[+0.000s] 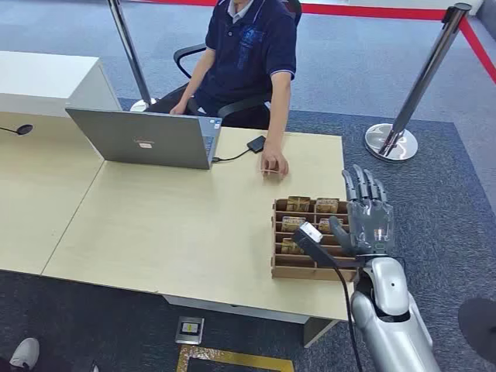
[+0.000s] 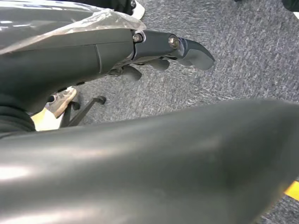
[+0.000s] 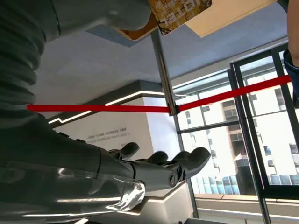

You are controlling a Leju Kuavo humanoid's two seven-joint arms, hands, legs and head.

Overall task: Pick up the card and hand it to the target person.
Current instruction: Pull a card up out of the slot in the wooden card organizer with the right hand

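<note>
Right robot hand [image 1: 370, 219] hovers spread and empty beside the card rack [image 1: 280, 263] at the counter [image 1: 175, 225] edge; cards [image 1: 298, 204] sit in their slots. Risk: fingers snag the rack, nudging it off. Left robot hand [image 2: 169, 46]: can't tell.

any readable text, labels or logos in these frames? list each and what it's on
"HOTEL", seen upside down in the right wrist view, on a card in the wooden card holder.
Print on the white wall panel: too small to read.
Logo on the laptop lid: too blurred to read.
Print on the cards in the holder, head view: too small to read.
Mark on the person's dark shirt: not legible.
</note>
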